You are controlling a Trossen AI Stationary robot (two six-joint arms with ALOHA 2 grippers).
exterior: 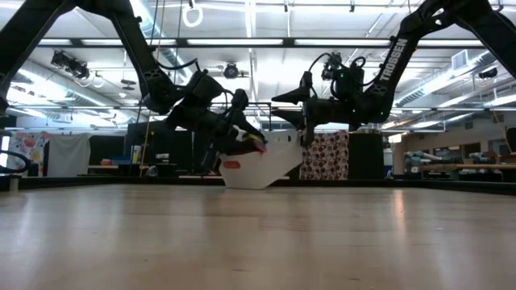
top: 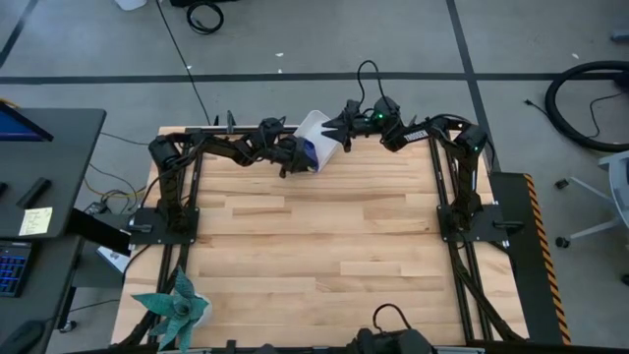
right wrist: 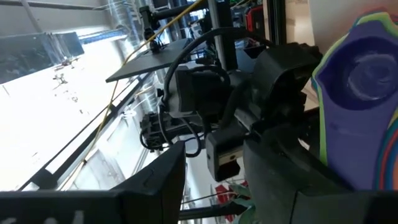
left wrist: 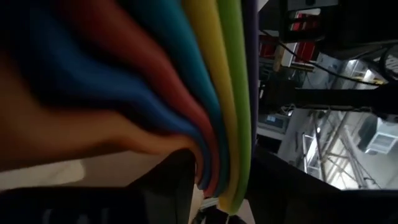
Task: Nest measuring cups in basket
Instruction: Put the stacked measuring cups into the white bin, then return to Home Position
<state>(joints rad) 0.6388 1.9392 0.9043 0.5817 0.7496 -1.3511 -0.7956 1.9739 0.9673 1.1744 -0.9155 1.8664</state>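
Both dark arms reach toward each other over the far edge of the pale wooden plank table (top: 324, 246), meeting at its middle. Beneath them stands the small white plastic basket with low walls (exterior: 270, 165), its base on the wood in the low view.

The right tool (top: 341, 133) comes in from the right arm's folded elbow, wrist roughly level, and its fingers are part open and empty above the basket. The left tool (top: 292, 157) stretches in from the other side, wrist angled downward, its tip at the basket's open mouth beside the stack of nested plastic measuring cups (left wrist: 205, 93). Whether its fingers grip the cups or stand loose around them cannot be told.

The cups sit one inside another at the left tool's fingers: the left wrist view shows green, yellow, light blue, red and orange rims packed tight, and the right wrist view shows the dark blue cup's round bowl facing out.
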